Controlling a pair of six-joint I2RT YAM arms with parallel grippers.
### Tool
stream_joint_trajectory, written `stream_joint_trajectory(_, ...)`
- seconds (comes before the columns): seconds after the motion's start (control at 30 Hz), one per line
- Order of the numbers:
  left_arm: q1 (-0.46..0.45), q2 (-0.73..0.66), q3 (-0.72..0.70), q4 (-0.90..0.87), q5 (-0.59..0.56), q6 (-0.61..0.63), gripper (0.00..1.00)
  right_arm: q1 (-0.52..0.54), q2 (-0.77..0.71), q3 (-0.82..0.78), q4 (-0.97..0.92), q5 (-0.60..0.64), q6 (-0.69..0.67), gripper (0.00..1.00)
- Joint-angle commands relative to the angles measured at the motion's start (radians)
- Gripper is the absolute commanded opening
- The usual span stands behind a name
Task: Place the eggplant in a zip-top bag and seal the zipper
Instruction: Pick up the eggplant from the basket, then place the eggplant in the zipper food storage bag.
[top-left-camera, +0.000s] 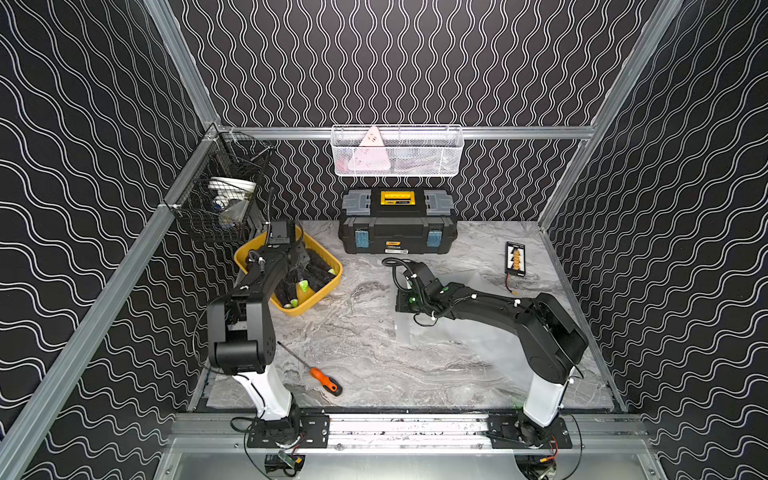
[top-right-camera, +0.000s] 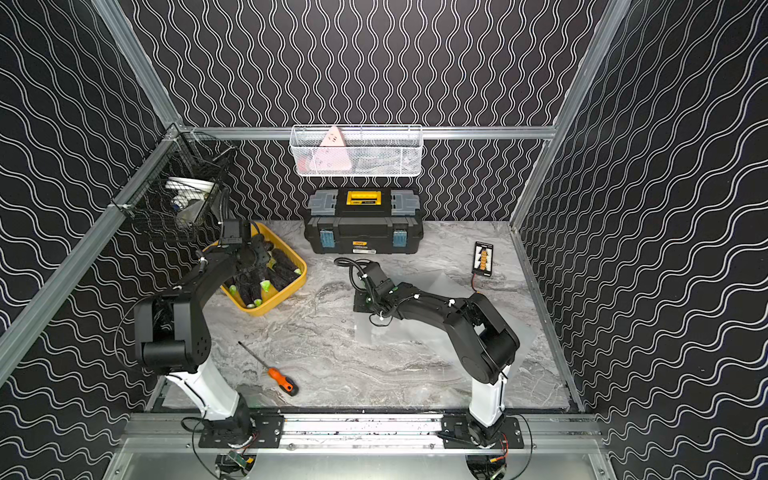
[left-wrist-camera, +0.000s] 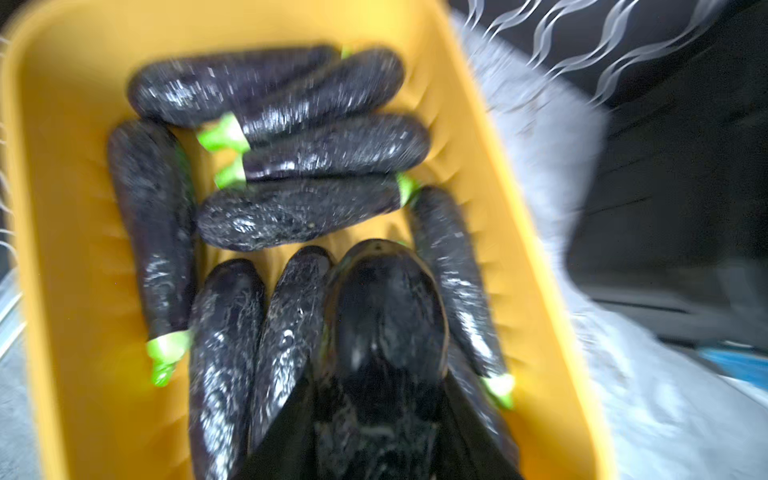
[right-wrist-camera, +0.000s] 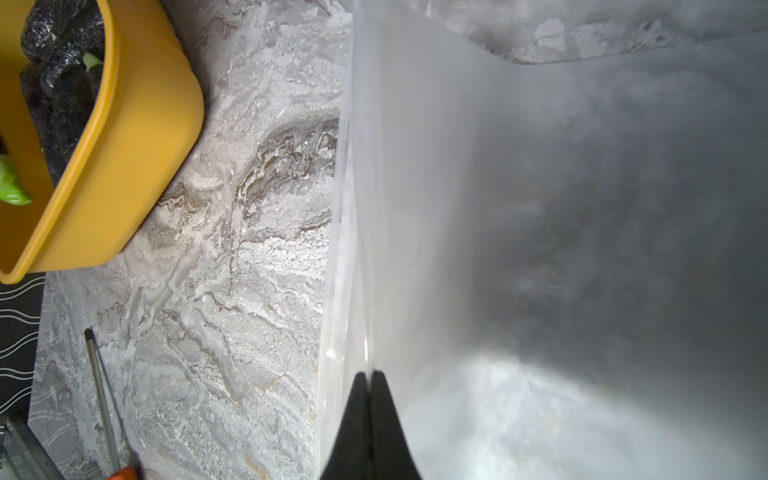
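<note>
- The toolbox (top-left-camera: 398, 224) stands at the back middle of the bench (top-left-camera: 365, 345).
- Straight above the toolbox, a mesh basket (top-left-camera: 397, 151) hangs on the rear rail (top-left-camera: 519, 133).
- Above and left of the toolbox, a wire basket (top-left-camera: 216, 203) hangs on the side rail (top-left-camera: 137, 245).
- Left of the toolbox, slightly before it, a tub (top-left-camera: 322, 296) sits on the bench with eggplants (top-left-camera: 318, 266) in it.
- The left end effector (left-wrist-camera: 378, 374) is over the tub, one eggplant (left-wrist-camera: 384, 299) between its fingers (left-wrist-camera: 282, 436).
- Before the toolbox, to its right, the zip-top bag (top-left-camera: 453, 328) lies on the bench; the right end effector (right-wrist-camera: 369, 376) pinches its tub-side edge.
- Right of the toolbox lies a small board (top-left-camera: 515, 258).
- Well before the toolbox, leftward, lies a screwdriver (top-left-camera: 326, 380).
</note>
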Motion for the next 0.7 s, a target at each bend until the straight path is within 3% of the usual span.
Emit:
stream_joint_trajectory(0.0, -0.026, -0.069, -0.026, -0.020, 0.097, -0.057, 0.37, -0.004, -0.005, 0.006, -0.010, 0.014, -0.007, 0.00)
stream_joint_trajectory(0.13, -0.143, -0.184, -0.095, 0.011, 0.166, -0.138, 0.37, -0.003, 0.004, -0.001, 0.017, 0.001, 0.005, 0.00)
stream_joint_trajectory(0.3, -0.347, -0.248, -0.151, 0.066, 0.146, -0.246, 0.37, -0.004, 0.002, 0.002, 0.030, -0.033, 0.028, 0.00)
stream_joint_trajectory(0.43, -0.496, -0.230, -0.177, 0.134, 0.067, -0.312, 0.37, -0.003, -0.008, -0.004, 0.045, -0.067, 0.056, 0.00)
stream_joint_trajectory(0.67, -0.588, -0.155, -0.242, 0.282, 0.004, -0.411, 0.37, -0.004, -0.029, -0.038, 0.086, -0.140, 0.115, 0.00)
